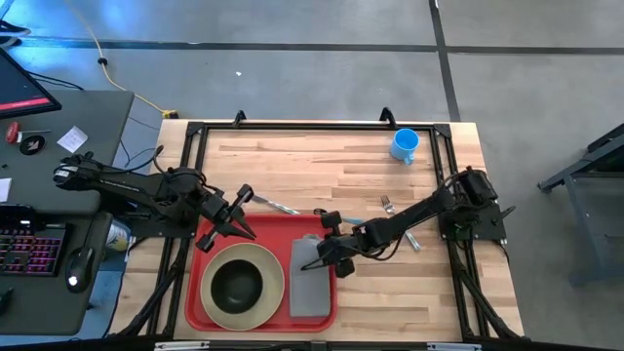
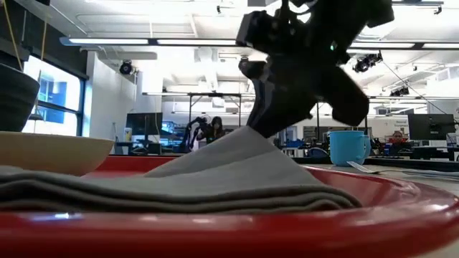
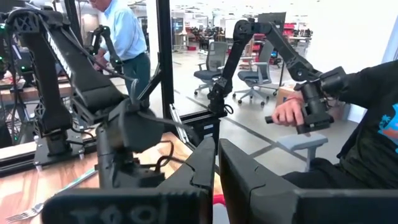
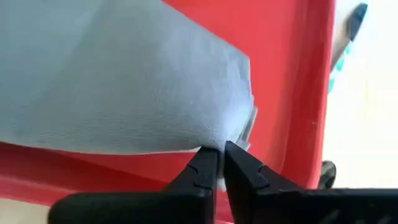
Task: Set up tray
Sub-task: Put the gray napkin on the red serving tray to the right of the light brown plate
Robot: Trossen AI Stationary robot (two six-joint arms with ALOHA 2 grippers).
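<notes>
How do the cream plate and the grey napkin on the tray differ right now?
The cream plate is round and carries a dark bowl; the grey napkin is rectangular, folded cloth. The plate lies flat and untouched on the tray's left; the napkin, on its right, has one corner lifted, with the right tool pinching it. Both rest inside the red tray.

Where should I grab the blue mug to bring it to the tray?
Grip the blue mug by its rim, coming straight down from above: it stands upright, mouth open, alone near the table's far right corner. The right gripper, now at the grey napkin, is nearer.
</notes>
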